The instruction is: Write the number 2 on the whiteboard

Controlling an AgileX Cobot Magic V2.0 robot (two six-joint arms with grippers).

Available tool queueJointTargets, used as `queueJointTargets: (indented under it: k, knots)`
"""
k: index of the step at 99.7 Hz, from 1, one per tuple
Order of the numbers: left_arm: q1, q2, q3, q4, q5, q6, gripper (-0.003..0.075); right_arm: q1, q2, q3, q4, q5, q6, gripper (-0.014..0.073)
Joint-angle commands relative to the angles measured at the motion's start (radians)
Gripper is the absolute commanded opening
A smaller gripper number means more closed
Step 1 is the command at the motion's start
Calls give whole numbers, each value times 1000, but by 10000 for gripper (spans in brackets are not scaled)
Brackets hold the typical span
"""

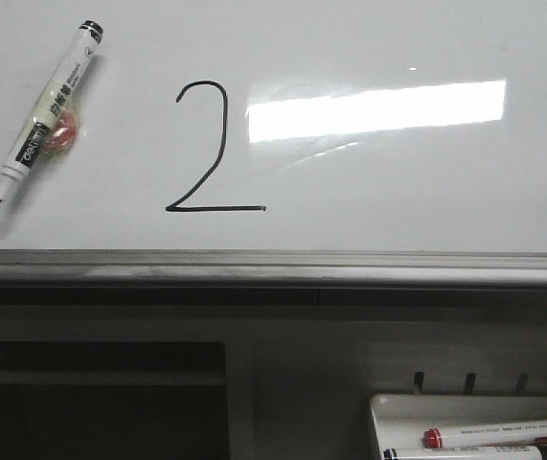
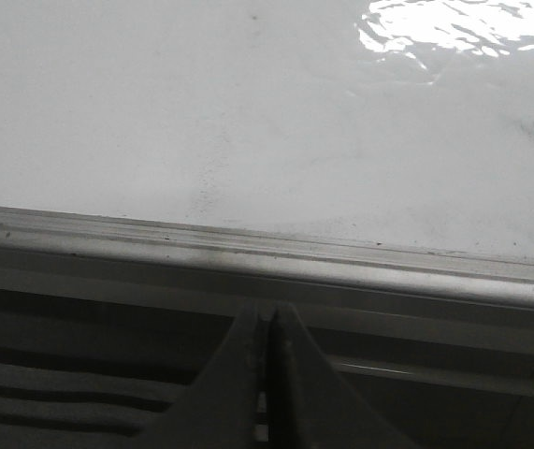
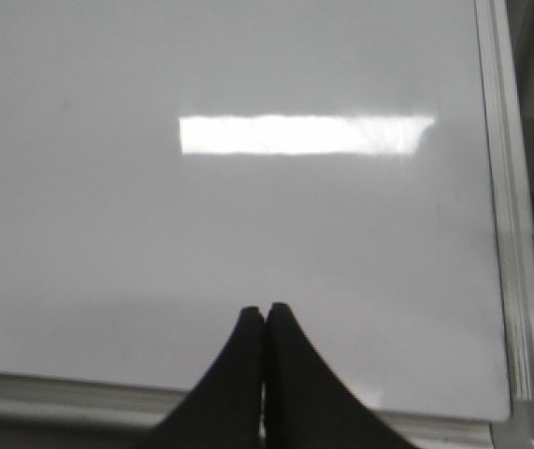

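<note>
Inspection finds the thin black hand-drawn number 2 (image 1: 212,147) complete on the large glossy white whiteboard (image 1: 417,182): hooked top, long diagonal, flat base line, all joined. A white marker with black cap end and exposed black tip (image 1: 45,114) lies on the board, uncapped and released, with a small orange-red object (image 1: 61,137) just beside its barrel.

The left hand (image 2: 268,374) has its fingers pressed together with nothing between them; it sits below the grey metal bottom rail (image 2: 248,251), with bare board beyond its fingertips. The right hand (image 3: 266,369) is likewise pinched closed and empty, hovering over the board's lower edge, with the bright light reflection ahead of its fingertips and the board's side frame off to one side. The digit appears in neither wrist view, so it lies well apart from both hands.

Judgement: writing appears finished; the remaining step is a clean withdrawal. To do it well, both hands should keep clear of the ink (fresh marker smears readily) and avoid nudging the loose marker. A white tray (image 1: 474,407) holding a red and a black marker sits below the rail.
</note>
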Motion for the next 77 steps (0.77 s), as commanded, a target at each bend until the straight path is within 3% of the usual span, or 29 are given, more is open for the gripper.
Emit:
queueJointTargets:
  k: [1, 16, 77]
  knots:
    - [-8, -27, 11, -2, -71, -9, -20, -8, -21, 25, 5, 32, 0, -71]
    - [-8, -27, 11, -2, -71, -9, -20, -8, -21, 25, 38, 240, 0, -71]
    - [-8, -27, 11, -2, -71, -9, -20, -8, -21, 25, 38, 225, 0, -71]
